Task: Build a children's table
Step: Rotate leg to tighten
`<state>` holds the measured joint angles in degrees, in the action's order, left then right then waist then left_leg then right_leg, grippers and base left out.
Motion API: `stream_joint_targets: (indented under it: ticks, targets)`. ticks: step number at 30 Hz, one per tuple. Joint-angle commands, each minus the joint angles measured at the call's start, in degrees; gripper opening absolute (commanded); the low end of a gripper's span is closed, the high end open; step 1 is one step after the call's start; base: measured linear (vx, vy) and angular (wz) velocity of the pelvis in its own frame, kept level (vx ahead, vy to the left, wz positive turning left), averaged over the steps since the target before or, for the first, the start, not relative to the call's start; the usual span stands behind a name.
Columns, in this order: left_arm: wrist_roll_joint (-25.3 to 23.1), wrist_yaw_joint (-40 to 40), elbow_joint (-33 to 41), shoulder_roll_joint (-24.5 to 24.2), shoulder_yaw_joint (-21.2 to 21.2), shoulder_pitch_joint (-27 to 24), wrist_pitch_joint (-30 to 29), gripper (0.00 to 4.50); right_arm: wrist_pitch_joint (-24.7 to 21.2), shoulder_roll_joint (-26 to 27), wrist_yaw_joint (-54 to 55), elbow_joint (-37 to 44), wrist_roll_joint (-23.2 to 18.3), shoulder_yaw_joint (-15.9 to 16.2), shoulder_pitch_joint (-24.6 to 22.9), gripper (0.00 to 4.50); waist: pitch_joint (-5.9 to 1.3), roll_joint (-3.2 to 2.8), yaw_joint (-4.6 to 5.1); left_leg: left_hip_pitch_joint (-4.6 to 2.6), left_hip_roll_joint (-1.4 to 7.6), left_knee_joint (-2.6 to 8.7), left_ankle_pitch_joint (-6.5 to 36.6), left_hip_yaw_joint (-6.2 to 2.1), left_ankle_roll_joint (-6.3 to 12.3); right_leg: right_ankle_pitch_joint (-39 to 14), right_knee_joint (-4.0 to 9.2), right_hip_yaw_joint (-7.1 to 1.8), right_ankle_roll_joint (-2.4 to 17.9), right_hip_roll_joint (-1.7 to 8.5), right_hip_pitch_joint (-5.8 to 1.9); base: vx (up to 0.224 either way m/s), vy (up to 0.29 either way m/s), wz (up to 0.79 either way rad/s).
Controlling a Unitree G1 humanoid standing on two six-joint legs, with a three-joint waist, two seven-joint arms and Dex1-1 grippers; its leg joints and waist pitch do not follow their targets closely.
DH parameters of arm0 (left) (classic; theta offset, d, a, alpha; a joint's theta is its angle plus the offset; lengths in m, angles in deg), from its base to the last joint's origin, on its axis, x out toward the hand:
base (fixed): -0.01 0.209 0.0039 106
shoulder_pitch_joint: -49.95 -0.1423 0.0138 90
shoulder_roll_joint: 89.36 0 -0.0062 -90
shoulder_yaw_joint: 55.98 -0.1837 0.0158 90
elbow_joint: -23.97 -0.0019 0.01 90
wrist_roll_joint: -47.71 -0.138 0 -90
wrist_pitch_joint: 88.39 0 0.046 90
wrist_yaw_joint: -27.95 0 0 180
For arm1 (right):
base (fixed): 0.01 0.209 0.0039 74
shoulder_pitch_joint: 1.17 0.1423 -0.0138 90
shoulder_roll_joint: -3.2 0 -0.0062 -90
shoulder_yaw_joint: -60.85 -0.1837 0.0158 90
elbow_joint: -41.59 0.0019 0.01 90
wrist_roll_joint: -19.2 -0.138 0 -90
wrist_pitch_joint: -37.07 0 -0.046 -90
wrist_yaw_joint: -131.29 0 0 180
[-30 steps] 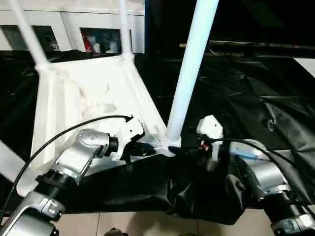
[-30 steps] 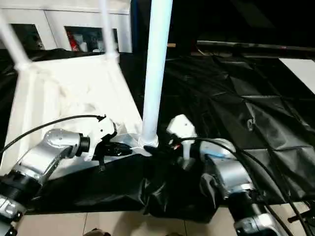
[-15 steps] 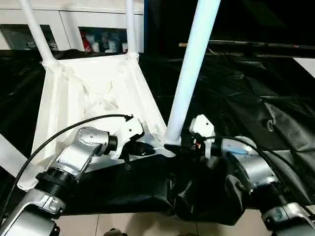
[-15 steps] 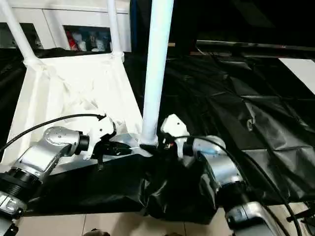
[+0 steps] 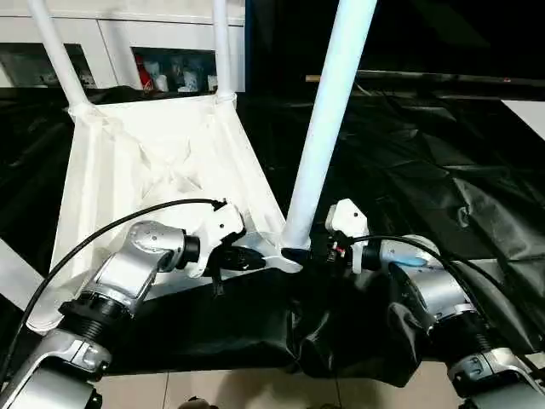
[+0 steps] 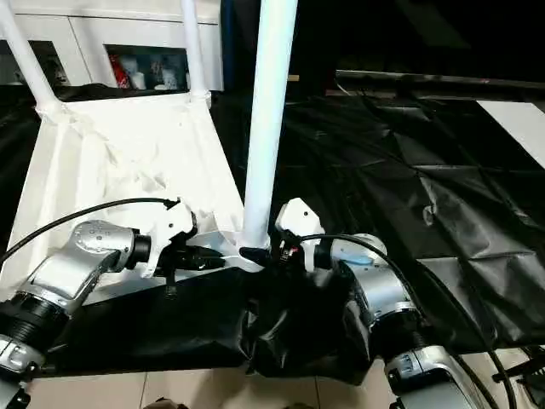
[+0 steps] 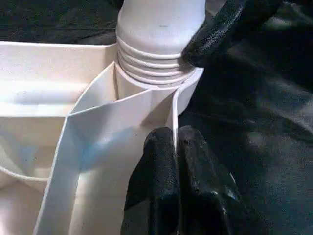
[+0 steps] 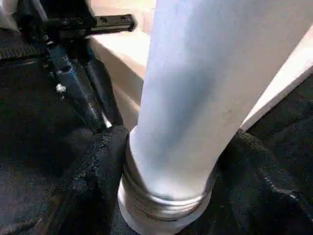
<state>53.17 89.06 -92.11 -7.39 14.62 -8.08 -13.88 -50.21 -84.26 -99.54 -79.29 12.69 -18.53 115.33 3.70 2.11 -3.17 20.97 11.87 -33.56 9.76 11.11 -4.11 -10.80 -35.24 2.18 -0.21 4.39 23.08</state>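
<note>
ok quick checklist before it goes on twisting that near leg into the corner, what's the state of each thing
1. Left gripper shut on the thin wall of the tabletop at the near corner socket: ok.
2. Right gripper around the foot of the near leg, a finger on each side: ok. Whether it is squeezing firmly: cannot tell.
3. Leg threads fully down: not ok, several thread rings show above the socket in the left wrist view.
4. Leg upright in the socket: cannot tell, it looks slanted from the head camera.
5. Two far legs standing in their corners: ok.
6. Black sheet bunched under the near corner: not ok, it may snag.
</note>
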Motion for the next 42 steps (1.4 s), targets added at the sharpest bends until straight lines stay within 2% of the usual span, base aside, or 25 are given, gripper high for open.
stream_joint_targets:
  ticks: [1, 2, 3, 5, 6, 7, 8, 9, 10, 12, 13, 19, 20, 21, 22, 23, 24, 25, 26, 28, 30, 31, 33, 36, 42]
  targets:
    - [-2.8, -6.6, -6.3, 4.1, -1.6, 0.5, -1.1, 0.0, -4.8, 3.4, 8.7, -2.3, -0.2, -1.6, -2.0, 2.56, -2.12, 0.27, 0.47, -0.7, 1.2, 4.99, 20.8, -1.01, -1.06, -27.0, 5.81, -2.15, 7.8, 3.14, -1.08, 0.0, 0.0, 0.0]
    - [-3.0, -7.8, -7.2, 5.1, -1.6, 1.0, -1.0, 0.0, -5.6, 4.4, 10.5, -2.3, -0.5, -2.2, -2.2, 2.56, -2.03, -0.14, 0.37, -1.01, 1.22, 5.07, 22.3, -1.16, -1.55, -29.1, 6.15, -2.09, 6.9, 3.24, -0.8, 0.0, 0.0, 0.0]
    - [-3.7, -12.9, -11.4, 9.3, -1.1, 3.6, -0.6, 0.0, -8.2, 7.9, 16.7, -2.5, -0.9, -3.7, -2.7, 2.56, -1.84, -0.16, 0.66, -1.31, 1.1, 5.06, 24.0, -1.14, -1.66, -31.1, 6.62, -2.11, 6.2, 3.14, -0.35, 0.0, 0.0, 0.0]
    - [-3.8, -14.3, -12.7, 10.7, -0.8, 4.4, -0.8, 0.0, -8.4, 8.7, 18.1, -2.6, -0.4, -3.5, -2.7, 2.49, -1.6, 0.06, 0.65, -1.92, 0.99, 4.95, 27.0, -1.34, -2.03, -35.0, 7.25, -1.87, 5.1, 3.16, 0.24, 0.0, 0.0, 0.0]
    - [-4.2, -16.2, -14.5, 12.4, -0.7, 5.6, -0.7, 0.0, -8.1, 9.5, 19.4, -2.8, 0.8, -2.7, -2.4, 2.49, -1.38, -0.16, 0.81, -2.27, 0.86, 5.0, 29.9, -1.78, -2.09, -40.1, 8.01, -1.37, 3.1, 3.41, 0.31, 0.0, 0.0, 0.0]
    - [-4.4, -17.8, -16.0, 13.9, -0.7, 6.6, -0.6, 0.0, -7.7, 10.1, 20.4, -3.0, 2.0, -1.8, -2.2, 2.49, -1.22, -0.17, 1.03, -2.45, 0.79, 5.07, 30.6, -1.74, -2.08, -40.9, 8.43, -1.21, 2.6, 3.22, 0.52, 0.0, 0.0, 0.0]
    - [-4.7, -18.5, -17.2, 14.9, -0.9, 7.4, -0.5, 0.0, -7.2, 10.7, 20.6, -3.0, 2.6, -1.2, -1.9, 2.49, -1.57, -0.03, 1.04, -2.6, 0.69, 5.18, 30.4, -1.92, -2.14, -40.4, 8.62, -0.99, 2.2, 3.3, 0.14, 0.0, 0.0, 0.0]
    - [-5.1, -19.2, -18.2, 15.6, -1.1, 8.0, -0.2, 0.0, -6.5, 11.1, 20.3, -2.8, 3.0, -0.5, -1.8, 2.49, -1.63, -0.84, 0.87, -2.66, 0.73, 5.39, 30.3, -2.05, -2.16, -39.3, 8.57, -1.03, 2.3, 3.39, -0.01, 0.0, 0.0, 0.0]
    - [-5.3, -19.4, -18.5, 15.9, -1.3, 8.2, 0.0, 0.0, -6.0, 11.3, 20.0, -2.5, 3.1, -0.2, -1.8, 2.49, -1.73, -0.4, 1.13, -2.24, 0.85, 5.83, 29.6, -2.04, -1.72, -36.5, 8.68, -0.91, 2.8, 3.34, -0.55, 0.0, 0.0, 0.0]
    - [-6.0, -19.2, -19.6, 16.7, -1.3, 9.1, 0.7, 0.0, -4.6, 11.2, 16.2, -1.1, 2.7, 0.7, -2.0, 2.7, -1.72, -0.31, 1.07, -2.24, 0.8, 6.3, 28.8, -1.95, -0.51, -32.9, 8.73, -1.11, 4.1, 3.26, -0.69, 0.0, 0.0, 0.0]
    - [-6.0, -19.1, -19.6, 16.8, -1.2, 9.2, 0.8, 0.0, -4.6, 11.0, 15.5, -0.9, 2.2, 0.5, -2.0, 2.92, -1.66, -0.22, 1.09, -2.15, 0.8, 6.35, 28.7, -1.92, 0.03, -32.3, 8.69, -1.19, 4.6, 3.36, -0.67, 0.0, 0.0, 0.0]
    - [-6.4, -12.0, -18.5, 13.6, -1.2, 8.2, 3.4, 0.0, -3.7, 5.3, 8.5, 1.2, 0.9, -0.3, -1.0, 3.18, -1.76, 0.15, 1.13, -1.8, 0.9, 6.41, 27.9, -1.98, 1.65, -32.4, 8.62, -1.44, 5.1, 3.87, -0.96, 0.0, 0.0, 0.0]
    - [-5.9, -9.2, -17.1, 12.0, -1.2, 7.4, 3.8, 0.0, -3.5, 2.6, 3.0, 2.2, -0.5, -0.4, -1.0, 3.18, -1.82, 0.22, 1.03, -1.59, 1.04, 6.39, 26.4, -1.84, 2.29, -30.6, 8.41, -1.65, 6.1, 4.07, -1.04, 0.0, 0.0, 0.0]
    - [-5.8, -8.1, -16.4, 11.2, -1.3, 7.0, 3.9, 0.0, -3.6, 1.5, 0.8, 2.7, -1.0, -0.4, -1.1, 3.18, -2.13, 0.34, 0.85, -0.93, 1.26, 6.46, 23.4, -1.86, 3.05, -27.3, 7.74, -1.75, 6.8, 4.12, -1.75, 0.0, 0.0, 0.0]
    - [-5.5, -6.8, -15.7, 10.5, -1.3, 6.6, 4.4, 0.0, -3.7, 0.4, -1.3, 3.1, -1.4, -0.3, -1.1, 3.18, -2.25, 0.39, 0.72, -0.83, 1.32, 6.35, 21.7, -1.67, 3.49, -25.1, 7.61, -1.87, 7.4, 4.12, -1.77, 0.0, 0.0, 0.0]
    - [-5.2, -5.3, -14.6, 9.5, -1.4, 6.0, 4.2, 0.0, -3.5, -1.0, -3.6, 3.5, -1.9, -0.2, -1.2, 3.18, -2.44, 0.26, 0.49, -0.85, 1.48, 6.15, 19.0, -1.38, 4.2, -20.6, 7.13, -1.88, 9.1, 4.08, -1.84, 0.051, -0.037, 0.05]
    - [-5.0, -3.7, -13.5, 8.3, -1.6, 5.4, 4.3, 0.0, -3.7, -2.3, -5.8, 3.9, -2.5, -0.3, -1.2, 3.18, -2.33, 0.15, 0.57, -0.71, 1.5, 6.1, 18.3, -1.11, 4.55, -18.6, 6.9, -1.86, 10.4, 3.91, -1.72, 0.0, 0.0, 0.0]
    - [-4.7, -2.8, -12.9, 7.9, -1.6, 5.1, 4.7, 0.0, -3.9, -2.8, -6.8, 4.1, -2.8, -0.4, -1.2, 3.18, -2.33, 0.15, 0.57, -0.71, 1.5, 6.1, 18.3, -1.11, 4.55, -18.6, 6.9, -1.86, 10.4, 3.91, -1.72, 0.0, 0.0, 0.0]
    - [-3.9, 0.6, -10.9, 6.2, -1.8, 3.9, 5.5, 0.0, -4.2, -4.5, -10.1, 4.4, -3.6, -0.5, -1.2, 3.18, -2.34, 0.59, 0.54, -0.39, 1.4, 5.86, 19.0, -1.08, 4.38, -19.6, 6.61, -1.83, 10.6, 4.01, -1.93, 0.0, 0.0, 0.0]
    - [-3.1, 4.2, -8.8, 4.5, -2.1, 2.7, 7.0, 0.0, -4.4, -6.0, -13.0, 4.6, -4.1, -0.4, -1.0, 3.18, -2.57, 0.45, 0.44, -0.48, 1.48, 5.57, 17.9, -0.88, 4.85, -17.9, 6.28, -1.97, 10.8, 3.97, -1.71, 0.028, -0.015, 0.01]
    - [-1.7, 9.3, -5.8, 2.3, -2.4, 1.1, 7.5, 0.0, -3.6, -7.5, -16.6, 4.1, -3.8, 0.3, -0.8, 3.18, -2.67, 0.39, 0.46, -0.29, 1.45, 5.35, 14.5, -0.56, 5.78, -13.4, 5.76, -1.9, 12.0, 3.8, -1.87, 0.027, -0.017, 0.01]
    - [-1.7, 9.4, -5.8, 2.2, -2.4, 1.1, 7.5, 0.0, -3.5, -7.6, -16.7, 4.1, -3.8, 0.4, -0.8, 3.18, -2.67, 0.39, 0.46, -0.29, 1.45, 5.35, 14.5, -0.56, 5.78, -13.4, 5.76, -1.9, 12.0, 3.8, -1.87, 0.053, -0.032, 0.0]
    - [-1.8, 11.9, -4.3, 0.6, -2.7, 0.6, 7.7, 0.0, -2.6, -8.3, -18.3, 3.0, -2.8, 1.4, -0.3, 3.18, -2.86, 0.15, 0.23, -0.37, 1.42, 4.98, 10.2, -0.21, 6.72, -6.9, 4.94, -1.72, 13.9, 3.36, -1.95, 0.026, -0.016, 0.0]
    - [-2.0, 12.8, -3.5, -0.3, -2.7, 0.4, 7.4, 0.0, -1.5, -7.9, -17.9, 1.7, -1.7, 2.0, 0.4, 3.18, -2.83, -0.01, 0.08, -0.42, 1.45, 4.88, 8.4, -0.06, 7.0, -3.9, 4.54, -1.58, 15.2, 3.14, -1.94, 0.0, 0.0, 0.0]
    - [-2.8, 13.2, -2.7, -1.2, -2.3, 0.2, 7.5, 0.0, -0.5, -5.9, -17.7, 0.2, -1.8, 2.2, 1.6, 3.18, -2.55, 0.02, 0.11, -0.66, 1.61, 5.41, 13.8, -0.24, 4.01, -11.5, 5.24, -1.76, 13.7, 3.42, -1.89, 0.0, 0.0, 0.0]
